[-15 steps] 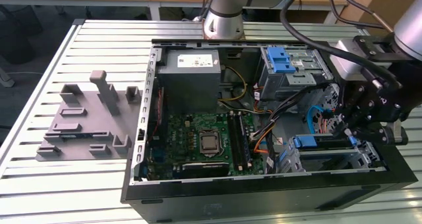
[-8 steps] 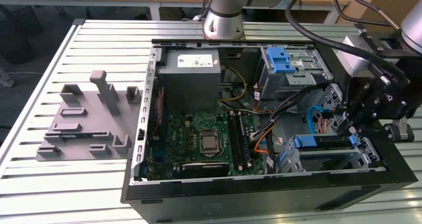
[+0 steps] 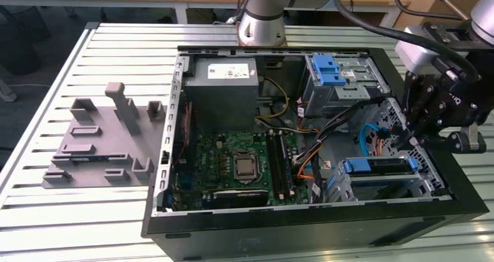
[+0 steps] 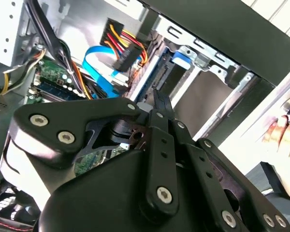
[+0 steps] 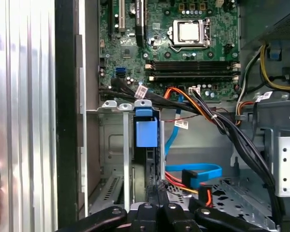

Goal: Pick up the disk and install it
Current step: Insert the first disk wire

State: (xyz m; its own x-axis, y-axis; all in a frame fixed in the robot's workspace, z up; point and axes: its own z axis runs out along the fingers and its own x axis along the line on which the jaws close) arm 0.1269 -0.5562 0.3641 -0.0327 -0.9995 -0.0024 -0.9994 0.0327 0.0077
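The disk (image 3: 376, 167) sits in the drive cage at the case's near corner, on the exterior view's right, with its blue rail frame facing up. In the first wrist view it stands edge-on in the metal bay, with its blue tab (image 5: 146, 128) at the motherboard end. My gripper (image 3: 415, 139) hangs just above the disk's far side. In both wrist views the fingers (image 5: 158, 192) are pressed together with nothing between them, and their tips (image 4: 160, 102) are right at the disk's edge.
The open computer case (image 3: 309, 230) holds a motherboard (image 3: 231, 163), a grey power supply box (image 3: 224, 91), a bright blue latch (image 3: 330, 74) and loose cables (image 5: 217, 121) beside the bay. A grey fixture (image 3: 100, 140) lies on the slatted table. A person's hand (image 4: 285, 135) rests outside the case.
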